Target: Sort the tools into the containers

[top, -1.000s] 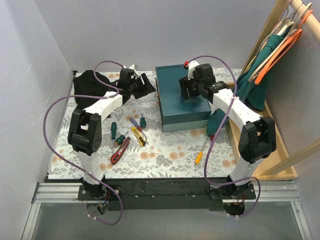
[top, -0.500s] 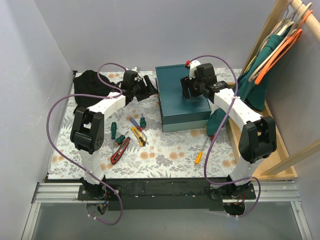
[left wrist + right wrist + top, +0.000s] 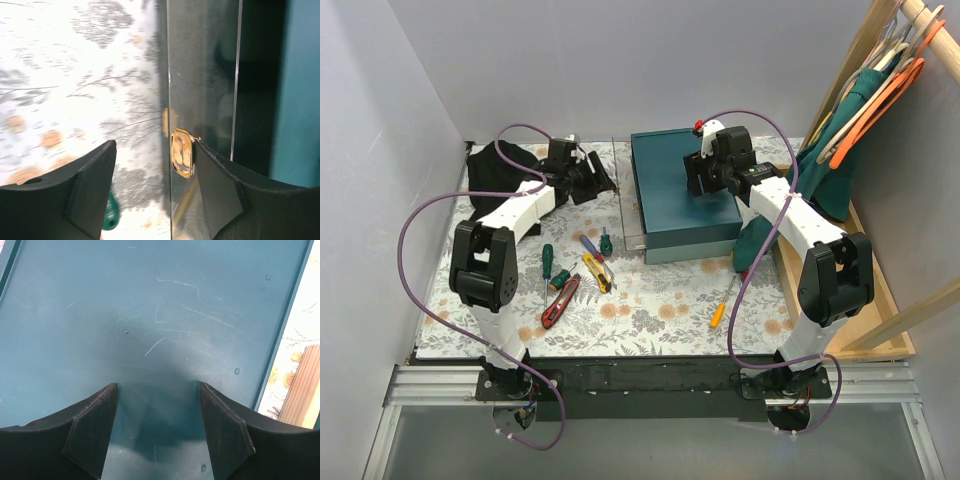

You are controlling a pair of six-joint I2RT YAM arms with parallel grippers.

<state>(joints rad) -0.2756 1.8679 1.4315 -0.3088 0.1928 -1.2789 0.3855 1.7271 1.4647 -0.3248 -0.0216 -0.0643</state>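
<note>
Well, the clear drawer is partly pulled out of the left side of the teal box (image 3: 670,215). Its long side runs near to far along the box. The left fingers (image 3: 90,190) are wide around its edge by the gold latch (image 3: 182,152), not pinching. If they miss that thin edge, the drawer could slip or tip. The right fingers (image 3: 90,435) are wide too, over the lid, holding nothing, so the box might slide. The tools (image 3: 595,272) lie on the desk (image 3: 660,300), most of them close together.

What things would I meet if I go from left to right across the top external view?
black cloth → green-handled screwdriver → yellow utility knife → teal box → teal garment on the hangers
</note>
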